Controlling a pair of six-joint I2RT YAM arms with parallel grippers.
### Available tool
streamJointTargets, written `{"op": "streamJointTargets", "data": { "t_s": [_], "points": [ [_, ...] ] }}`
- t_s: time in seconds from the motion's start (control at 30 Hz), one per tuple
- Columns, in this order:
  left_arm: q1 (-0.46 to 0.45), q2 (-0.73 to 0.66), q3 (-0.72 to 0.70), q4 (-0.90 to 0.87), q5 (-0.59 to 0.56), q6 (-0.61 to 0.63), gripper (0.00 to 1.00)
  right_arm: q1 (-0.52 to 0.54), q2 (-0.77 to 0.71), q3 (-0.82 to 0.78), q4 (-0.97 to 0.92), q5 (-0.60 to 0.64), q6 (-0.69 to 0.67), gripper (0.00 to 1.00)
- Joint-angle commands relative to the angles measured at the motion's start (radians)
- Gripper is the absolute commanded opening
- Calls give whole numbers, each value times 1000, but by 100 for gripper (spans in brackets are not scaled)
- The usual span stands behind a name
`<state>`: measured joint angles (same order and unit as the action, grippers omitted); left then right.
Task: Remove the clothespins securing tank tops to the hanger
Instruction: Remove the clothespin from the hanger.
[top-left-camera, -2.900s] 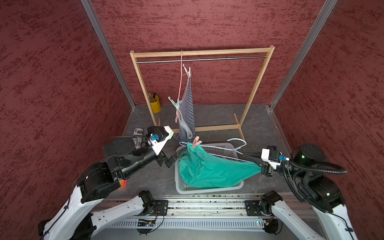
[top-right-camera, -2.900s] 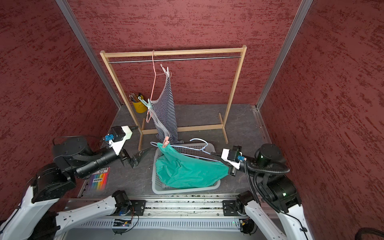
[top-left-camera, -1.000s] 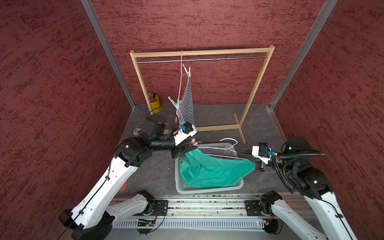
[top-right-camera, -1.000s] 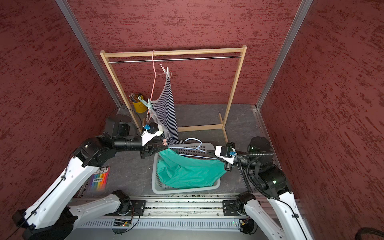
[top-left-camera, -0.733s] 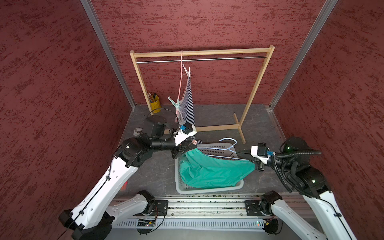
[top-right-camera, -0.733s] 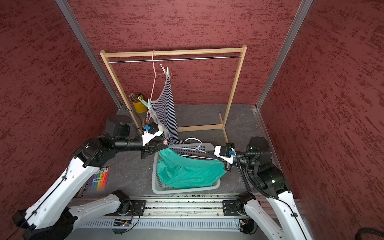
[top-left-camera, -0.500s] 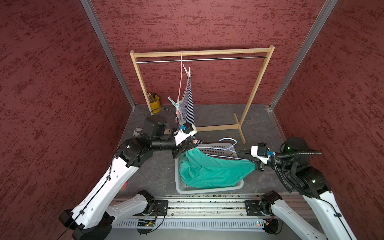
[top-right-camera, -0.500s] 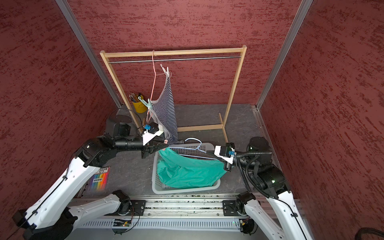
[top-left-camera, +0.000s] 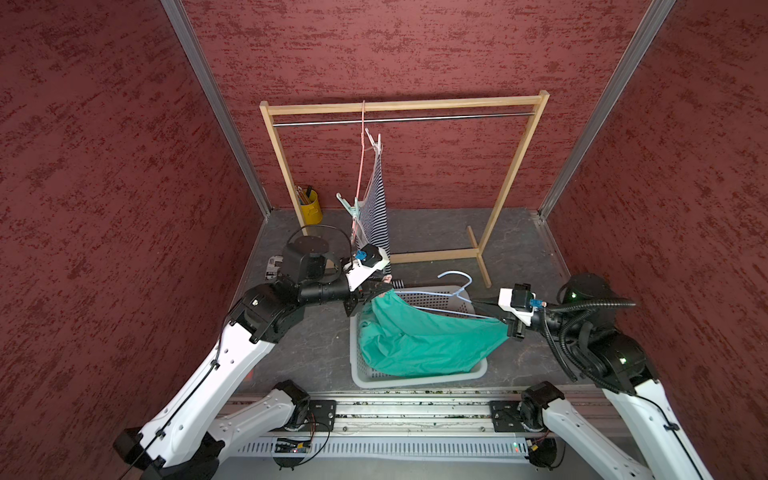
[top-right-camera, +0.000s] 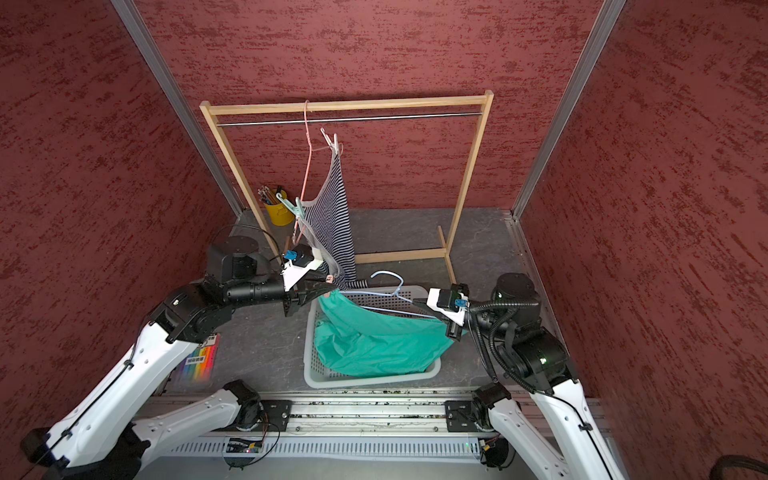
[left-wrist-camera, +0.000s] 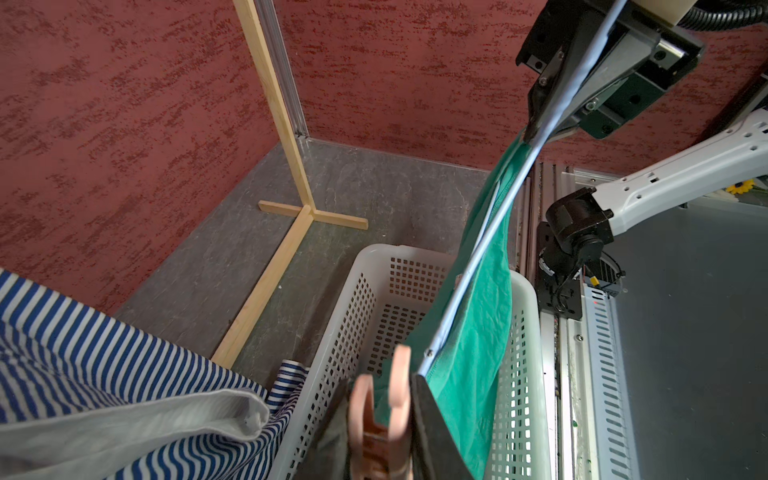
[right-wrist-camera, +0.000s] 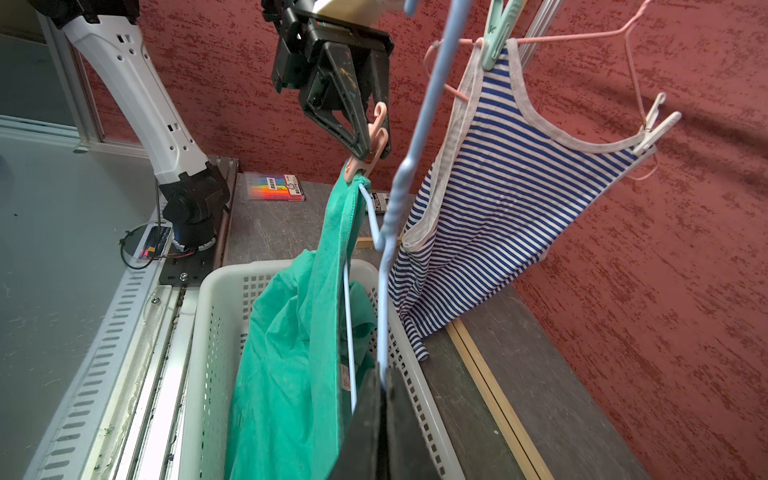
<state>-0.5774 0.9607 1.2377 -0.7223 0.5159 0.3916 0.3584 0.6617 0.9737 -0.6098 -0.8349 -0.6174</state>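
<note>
left hand (right-wrist-camera: 365, 145) pinching pale pink clothespin (right-wrist-camera: 379, 135) on teal tank top (top-left-camera: 424, 340), right hand (right-wrist-camera: 384, 388) pressed together on blue hanger (right-wrist-camera: 432, 83) above basket (top-left-camera: 415, 376)

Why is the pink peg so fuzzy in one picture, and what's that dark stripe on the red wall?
Left wrist view: the pink peg sits right by the lens, so it is out of focus. Right wrist view: the same peg looks sharp, while the dark stripe on the wall looks like a shadow, probably the pink hanger's.

Even, bright light (soft shadows), blurred near foreground
</note>
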Motion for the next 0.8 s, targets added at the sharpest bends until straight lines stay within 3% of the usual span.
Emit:
{"op": "streamJointTargets", "data": {
  "t_s": [0.0,0.37,0.77],
  "points": [
    [10,-44,-32,127,-57,-43,0,4,8,-2,35,7,-5,0],
    [35,-140,-79,151,-178,-73,0,3,39,-22,87,12,-5,0],
    [48,-246,-175,115,-371,-304,0,3,55,-44,147,49,-4,0]
  ]
}}
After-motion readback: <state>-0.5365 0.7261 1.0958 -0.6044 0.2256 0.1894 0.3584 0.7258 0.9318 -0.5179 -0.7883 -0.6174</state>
